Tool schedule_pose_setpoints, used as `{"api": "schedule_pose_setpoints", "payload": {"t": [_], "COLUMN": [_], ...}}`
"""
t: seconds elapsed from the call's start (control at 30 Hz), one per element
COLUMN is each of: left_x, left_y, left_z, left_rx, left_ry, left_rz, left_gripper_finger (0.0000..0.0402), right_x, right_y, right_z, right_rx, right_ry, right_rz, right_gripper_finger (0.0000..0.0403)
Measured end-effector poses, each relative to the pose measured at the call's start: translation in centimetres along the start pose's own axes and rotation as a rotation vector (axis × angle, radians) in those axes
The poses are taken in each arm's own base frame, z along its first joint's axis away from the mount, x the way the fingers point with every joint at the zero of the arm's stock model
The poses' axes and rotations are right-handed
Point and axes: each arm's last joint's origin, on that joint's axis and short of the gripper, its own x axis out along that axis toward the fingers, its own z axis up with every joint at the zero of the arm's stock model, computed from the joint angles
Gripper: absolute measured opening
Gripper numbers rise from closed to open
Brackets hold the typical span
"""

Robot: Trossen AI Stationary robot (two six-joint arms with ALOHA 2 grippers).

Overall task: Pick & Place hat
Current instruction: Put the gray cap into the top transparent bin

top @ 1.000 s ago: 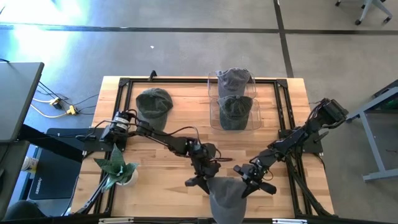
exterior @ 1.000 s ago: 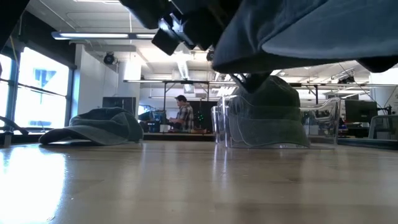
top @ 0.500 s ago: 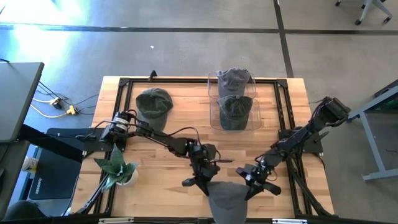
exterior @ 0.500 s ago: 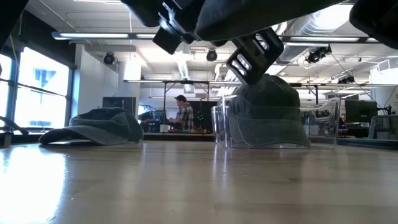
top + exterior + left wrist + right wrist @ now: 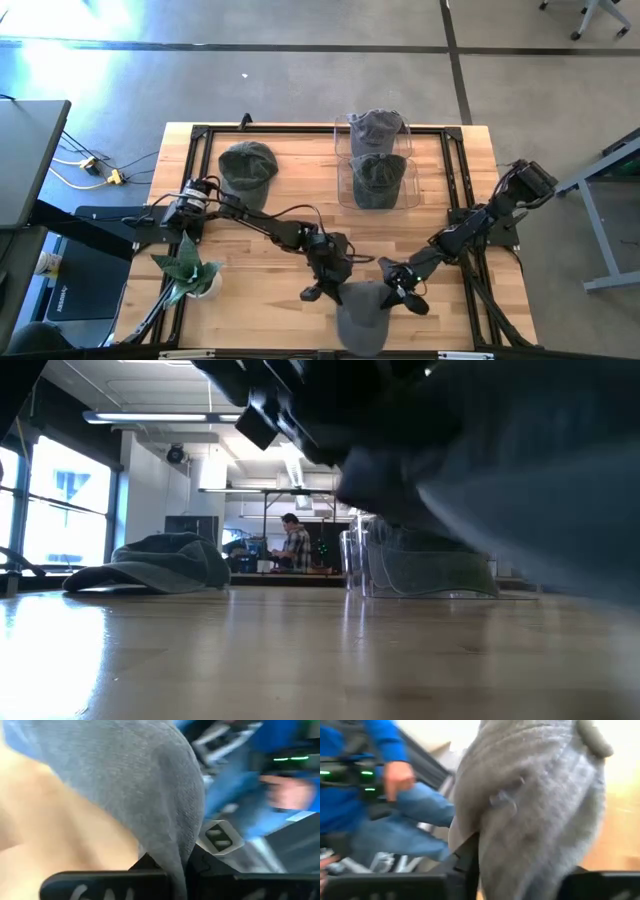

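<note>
Between the two hands, at the near edge of the bench [image 5: 200,180], a soft grey fabric cap [image 5: 362,312] is being carried. The left hand [image 5: 325,287] is pinching one side of it, fingers together on the cloth, and the wrist view is showing the grey fabric folding down right between its dark fingers. The right hand [image 5: 398,290] is sitting against the opposite side of the cap; its wrist view is showing cloth draped across its fingers, but its fingers appear to be parting, so I cannot tell whether it is gripping or letting go.

Judging by this, the pick is done and the placing is what is left: the cap is hanging in front of the low camera, off the wood, and is not yet in any holder.

Well beyond both hands, across the bench, a clear plastic two-bay stand [image 5: 377,165] is holding a lighter grey cap [image 5: 376,126] in its far bay and a dark green cap [image 5: 379,176] in its near bay. Another dark green cap [image 5: 247,165] is lying flat on the wood, far beyond the left hand. A small green potted plant [image 5: 186,268] is standing beside the left arm's base. Since both bays are looking filled, the free spot for this cap is unclear. A person in blue [image 5: 380,795] is standing just past the near edge, close behind the hands.
</note>
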Motion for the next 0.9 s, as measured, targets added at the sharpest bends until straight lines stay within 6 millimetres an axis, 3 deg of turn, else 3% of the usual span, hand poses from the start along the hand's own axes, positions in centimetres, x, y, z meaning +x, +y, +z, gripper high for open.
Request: {"api": "schedule_pose_setpoints", "payload": {"t": [0.13, 0.4, 0.5, 0.63, 0.9], "left_x": [-0.7, -3.7, -5.3, -7.1, -6.8], "left_y": [1.0, 4.2, 5.3, 5.7, 3.9], "left_z": [-0.1, -0.8, -1.1, -0.4, 0.4], "left_rx": [0.064, -0.038, -0.123, -0.165, -0.178], "left_ry": [0.003, 0.040, 0.054, 0.036, 0.039], "left_rz": [0.051, 0.101, 0.092, 0.084, 0.071], "left_gripper_finger": [0.0030, 0.0158, 0.0192, 0.0203, 0.0204], "right_x": [-0.1, -0.3, -0.5, -1.0, -2.0], "right_y": [-1.3, -2.3, -2.4, -2.5, -2.6], "right_z": [-0.1, 0.4, 0.7, 1.4, 2.7], "right_rx": [0.024, 0.048, 0.057, 0.094, 0.117], "right_ry": [0.011, 0.040, 0.054, 0.067, 0.060], "right_rz": [-0.119, -0.116, -0.068, -0.026, 0.045], "right_gripper_finger": [0.0153, 0.0245, 0.0255, 0.0255, 0.0255]}}
